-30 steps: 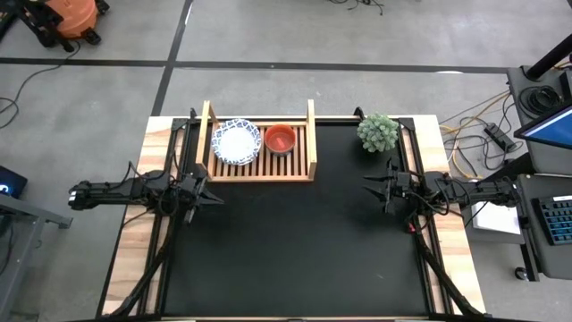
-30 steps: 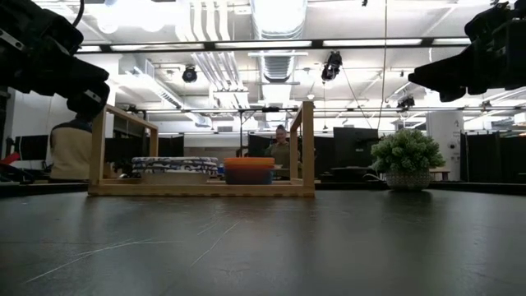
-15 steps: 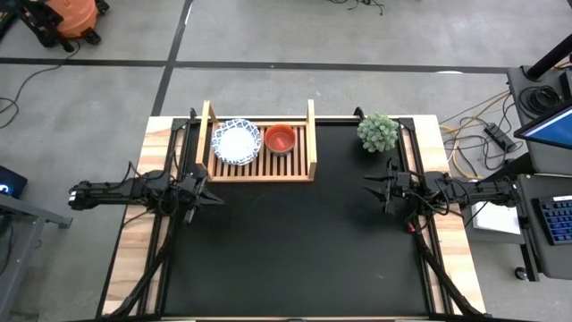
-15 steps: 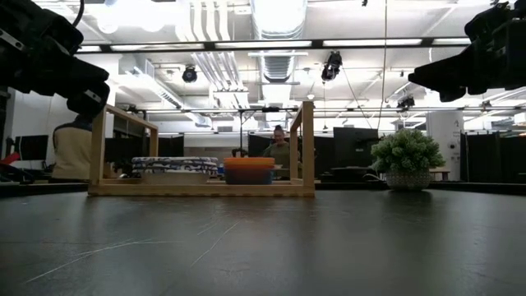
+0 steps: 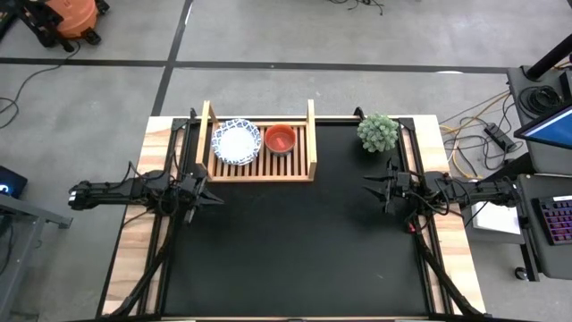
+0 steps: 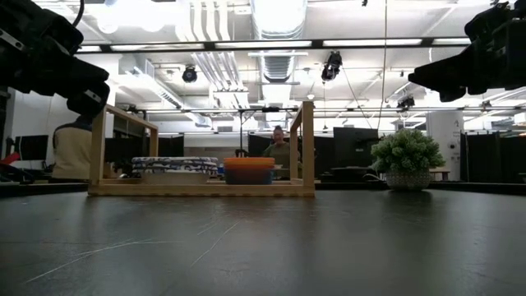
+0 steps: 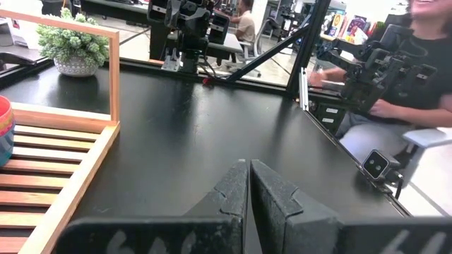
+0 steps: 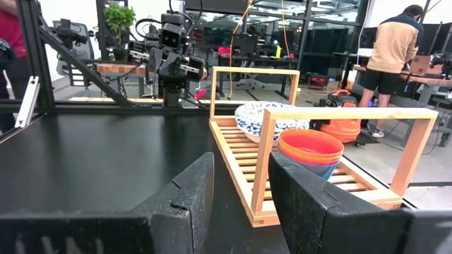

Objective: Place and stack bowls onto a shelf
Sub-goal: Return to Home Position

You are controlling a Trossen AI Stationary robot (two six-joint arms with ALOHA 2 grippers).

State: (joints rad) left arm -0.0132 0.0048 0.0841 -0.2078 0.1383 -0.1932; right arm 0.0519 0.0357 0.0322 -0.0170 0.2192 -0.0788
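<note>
**Black worktop [image 5: 295, 250]: bowls on the shelf, arms at the sides**

Near the worktop's far edge, left of the middle, stands the shelf [image 5: 312, 134], a slatted wooden rack with raised side rails. Two stacks sit on its slats side by side. The patterned bowls [image 5: 237, 142], white with blue rims, are at the left end. The small bowls [image 5: 281, 139] stand just beside them near the middle, with an orange one on top. The right end of the shelf holds nothing. A plant [image 5: 378, 132] in a pot stands well apart near the far right corner.

The left tool [image 5: 218, 198] hangs above the worktop's left side, just in front of the shelf, and its fingers are clenched together on nothing. The right tool [image 5: 366, 185] hangs above the right side, in front of the plant, released, with a plain gap between its fingers. Each tool points inward at the other. Beyond the worktop, a person [image 6: 279, 150] sits in the workshop.
</note>
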